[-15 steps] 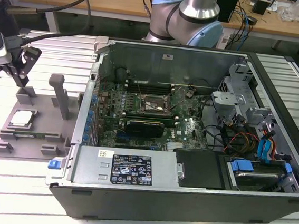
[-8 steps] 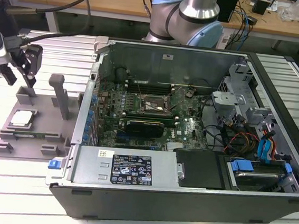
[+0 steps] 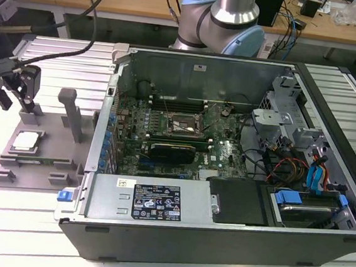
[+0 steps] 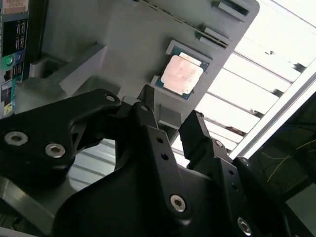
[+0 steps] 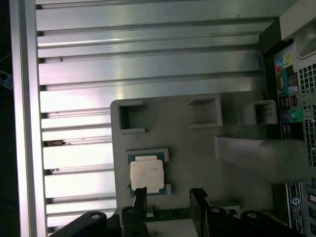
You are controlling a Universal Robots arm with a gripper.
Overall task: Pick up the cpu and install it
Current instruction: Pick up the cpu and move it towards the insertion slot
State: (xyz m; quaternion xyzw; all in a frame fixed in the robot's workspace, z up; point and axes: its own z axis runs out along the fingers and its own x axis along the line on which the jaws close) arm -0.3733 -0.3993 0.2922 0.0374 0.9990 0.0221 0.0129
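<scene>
Single arm, so there is no question of which side is nearer. The claw [image 3: 16,100] hangs over the grey tray [image 3: 50,135], toward the tray's far corner on the exterior view's left, by the edge away from the computer case [image 3: 232,230]. In both wrist views its two black fingers [image 5: 139,197] stand well apart with nothing between them: part open and holding nothing. The cpu [image 3: 27,141] lies flat, silver top up, in a shallow nest on the tray, close to that same edge away from the case and about midway along it. From the claw it lies below and toward the tray's near edge, and the two do not touch. In the first wrist view the cpu [image 5: 146,175] sits just beyond the fingertips and lines up with one finger, not with the middle of the gap, so we judge the claw off-centre over it. The chip is square, so it has no long axis; its sides run roughly parallel to the tray's edges. The tray's other pockets [image 5: 203,111] show only a green memory stick in them. A tall post [image 3: 72,114] rises from the tray between the cpu and the case. The case lies open on the slatted table [image 3: 18,225]. Its black-framed socket [image 3: 180,126] is well apart from the cpu, and we see no silver top in it.
</scene>
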